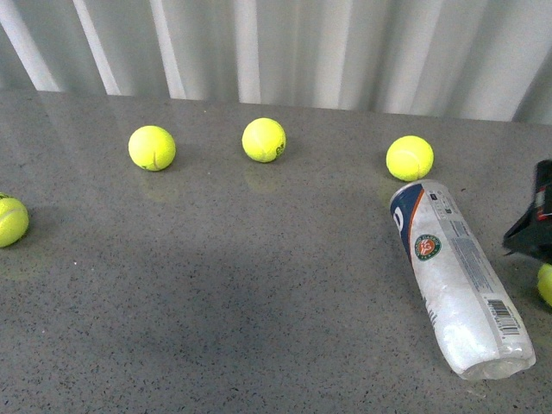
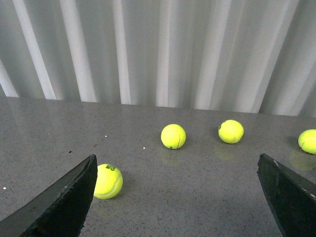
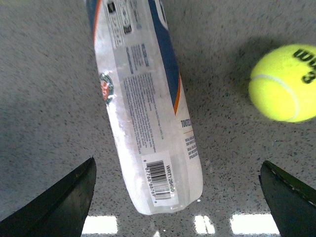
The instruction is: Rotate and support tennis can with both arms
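The tennis can [image 1: 455, 276] lies on its side on the grey table at the right, its clear end toward the front edge and its blue end toward the back. It looks empty. In the right wrist view the can [image 3: 143, 103] lies between the wide-open fingers of my right gripper [image 3: 180, 197], barcode side up, touching neither finger. Part of the right arm [image 1: 533, 226] shows at the right edge of the front view, beside the can. My left gripper [image 2: 177, 197] is open and empty; it does not show in the front view.
Three tennis balls [image 1: 152, 147], [image 1: 264, 140], [image 1: 410, 158] lie in a row at the back. Another ball [image 1: 10, 222] lies at the left edge and one [image 1: 545, 283] at the right edge, close to the can [image 3: 284, 84]. A corrugated white wall stands behind the table.
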You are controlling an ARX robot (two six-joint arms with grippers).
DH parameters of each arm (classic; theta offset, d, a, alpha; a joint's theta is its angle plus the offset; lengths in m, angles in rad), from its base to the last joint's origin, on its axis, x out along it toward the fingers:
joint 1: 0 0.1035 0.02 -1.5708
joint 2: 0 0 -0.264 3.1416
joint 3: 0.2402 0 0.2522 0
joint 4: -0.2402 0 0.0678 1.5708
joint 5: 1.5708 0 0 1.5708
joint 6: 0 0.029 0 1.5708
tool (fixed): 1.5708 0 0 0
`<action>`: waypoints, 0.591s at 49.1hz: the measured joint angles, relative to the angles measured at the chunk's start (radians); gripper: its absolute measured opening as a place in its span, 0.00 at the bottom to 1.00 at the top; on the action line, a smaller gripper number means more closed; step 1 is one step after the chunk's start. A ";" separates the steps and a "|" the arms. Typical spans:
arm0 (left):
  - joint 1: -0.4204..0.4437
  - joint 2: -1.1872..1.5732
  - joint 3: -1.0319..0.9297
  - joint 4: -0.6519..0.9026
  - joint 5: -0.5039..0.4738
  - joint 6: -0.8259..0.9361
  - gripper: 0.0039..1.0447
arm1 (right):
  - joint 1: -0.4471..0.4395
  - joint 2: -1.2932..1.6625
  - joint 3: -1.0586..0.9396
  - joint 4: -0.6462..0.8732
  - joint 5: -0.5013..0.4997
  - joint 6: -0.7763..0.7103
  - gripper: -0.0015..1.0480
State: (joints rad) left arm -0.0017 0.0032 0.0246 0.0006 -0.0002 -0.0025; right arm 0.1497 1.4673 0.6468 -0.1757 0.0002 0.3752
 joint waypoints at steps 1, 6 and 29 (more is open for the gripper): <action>0.000 0.000 0.000 0.000 0.000 0.000 0.94 | 0.004 0.033 0.014 0.000 -0.004 -0.001 0.93; 0.000 0.000 0.000 0.000 0.000 0.000 0.94 | 0.019 0.169 0.094 0.002 0.021 -0.020 0.93; 0.000 0.000 0.000 0.000 0.000 0.000 0.94 | 0.016 0.409 0.267 -0.012 -0.029 -0.073 0.93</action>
State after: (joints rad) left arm -0.0017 0.0032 0.0246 0.0006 -0.0002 -0.0025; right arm 0.1661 1.8763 0.9142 -0.1879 -0.0284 0.3019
